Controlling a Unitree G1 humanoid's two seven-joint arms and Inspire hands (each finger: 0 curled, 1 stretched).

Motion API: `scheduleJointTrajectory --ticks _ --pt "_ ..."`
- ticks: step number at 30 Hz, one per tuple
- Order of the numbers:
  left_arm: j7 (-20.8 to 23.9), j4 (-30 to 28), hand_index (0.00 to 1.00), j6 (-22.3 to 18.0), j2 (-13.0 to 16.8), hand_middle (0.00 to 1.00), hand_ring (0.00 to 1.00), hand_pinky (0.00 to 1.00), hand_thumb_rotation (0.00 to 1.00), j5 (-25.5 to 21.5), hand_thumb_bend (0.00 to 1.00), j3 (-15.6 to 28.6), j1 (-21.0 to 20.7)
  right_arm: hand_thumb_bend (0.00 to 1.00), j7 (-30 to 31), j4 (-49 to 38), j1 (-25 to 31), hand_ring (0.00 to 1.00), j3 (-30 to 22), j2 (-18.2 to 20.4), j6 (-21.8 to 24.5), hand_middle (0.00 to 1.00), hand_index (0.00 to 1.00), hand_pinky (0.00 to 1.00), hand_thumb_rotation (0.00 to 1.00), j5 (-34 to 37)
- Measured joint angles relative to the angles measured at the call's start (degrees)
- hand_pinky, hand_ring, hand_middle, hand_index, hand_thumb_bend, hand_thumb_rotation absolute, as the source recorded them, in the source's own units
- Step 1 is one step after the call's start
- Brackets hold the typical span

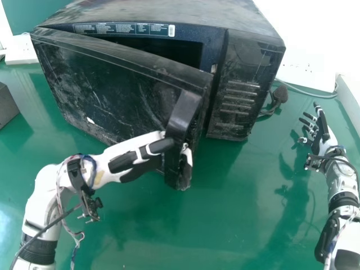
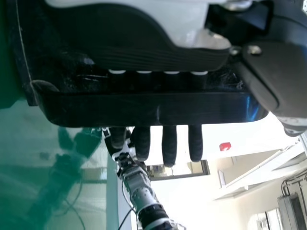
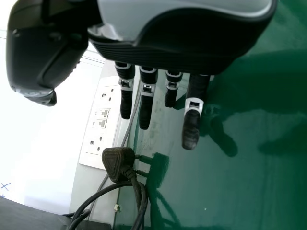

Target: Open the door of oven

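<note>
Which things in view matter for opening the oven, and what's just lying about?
For the job:
- oven
- its door, ajar
- door handle
- left hand, fingers behind the handle

Just about:
- black plug
- socket panel
- dark object, left edge
- right hand, idle

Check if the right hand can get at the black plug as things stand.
Probably yes: the right hand is open, and nothing seems to stand between it and the plug.
</note>
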Motion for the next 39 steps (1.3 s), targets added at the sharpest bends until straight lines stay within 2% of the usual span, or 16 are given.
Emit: scheduleJointTrajectory --ticks 4,8,10,13,14,15,17,23,25,29,31,33,36,39 --pt "-0.88 -0.01 0.37 0.53 0.39 0.24 0.15 0.1 0.7 -0.76 0.97 0.49 0.28 0.75 -0.06 0.0 -0.03 0.63 -0.04 0.0 0.17 0.8 0.87 0.45 1.0 0.0" --pt "-1.36 -0.14 0.36 0.52 0.49 0.23 0.15 0.09 0.71 -0.81 1.0 0.8 0.52 0.75 -0.06 -0.01 -0.04 0.66 0.02 0.01 0.19 0.81 0.88 0.47 1.0 0.01" --pt "-1.38 -0.46 0.36 0.51 0.53 0.22 0.14 0.08 0.73 -0.82 1.0 1.01 0.81 0.76 -0.02 -0.02 -0.05 0.68 0.12 0.02 0.18 0.82 0.87 0.52 1.0 0.0" --pt "-1.38 -1.01 0.36 0.78 0.53 0.21 0.12 0.06 0.69 -1.06 1.0 1.43 1.36 0.76 0.08 -0.03 -0.08 0.67 0.13 0.03 0.19 0.82 0.87 0.51 1.0 0.01" --pt "-1.38 -1.15 0.36 1.57 0.54 0.2 0.12 0.06 0.66 -1.75 1.0 1.59 1.5 0.77 0.1 -0.02 -0.09 0.67 0.13 0.03 0.19 0.82 0.87 0.5 1.0 0.0" --pt "-1.4 -1.22 0.35 2.61 0.54 0.2 0.11 0.05 0.65 -2.63 1.0 1.74 1.62 0.76 0.12 -0.02 -0.11 0.7 0.14 0.03 0.19 0.83 0.87 0.53 1.0 0.0" --pt "-1.48 -1.5 0.35 4.55 0.59 0.2 0.11 0.05 0.64 -3.91 1.0 2.12 1.79 0.77 0.26 -0.02 -0.12 0.71 0.14 0.04 0.19 0.83 0.88 0.55 1.0 0.01" --pt "-1.52 -2.49 0.34 5.52 0.89 0.21 0.12 0.06 0.63 -5.28 0.94 2.83 3.02 0.81 0.57 0.01 -0.12 0.66 -0.16 0.04 0.19 0.81 0.86 0.49 1.0 0.04" --pt "-1.5 -2.92 0.33 5.51 0.82 0.21 0.12 0.06 0.59 -5.29 0.91 3.19 3.48 0.81 0.52 0.0 -0.13 0.66 -0.24 0.05 0.2 0.79 0.83 0.54 1.0 0.05" --pt "-1.63 -3.8 0.33 5.64 0.85 0.2 0.12 0.06 0.54 -5.93 0.87 3.77 4.53 0.81 0.51 -0.02 -0.14 0.68 -0.28 0.07 0.19 0.8 0.86 0.55 1.0 0.07" --pt "-1.83 -4.53 0.31 5.34 1.04 0.21 0.13 0.07 0.6 -5.87 0.93 4.12 5.18 0.81 0.53 -0.02 -0.17 0.7 -0.29 0.09 0.19 0.8 0.86 0.6 1.0 0.07" --pt "-1.87 -5.71 0.29 3.91 1.33 0.2 0.13 0.07 0.66 -5.17 0.94 4.38 6.24 0.8 0.53 -0.03 -0.2 0.71 -0.2 0.1 0.19 0.83 0.87 0.6 1.0 0.06" --pt "-2.72 -6.59 0.28 1.84 1.51 0.2 0.13 0.07 0.64 -5.18 0.91 4.96 7.85 0.83 0.52 -0.01 -0.17 0.69 -0.19 0.09 0.19 0.81 0.85 0.55 1.0 0.06" --pt "-5.49 -6.01 0.28 -0.16 2.26 0.22 0.15 0.09 0.61 -5.4 0.96 5.7 8.12 0.85 0.23 -0.01 -0.1 0.68 -0.04 0.09 0.19 0.78 0.83 0.58 1.0 0.03"
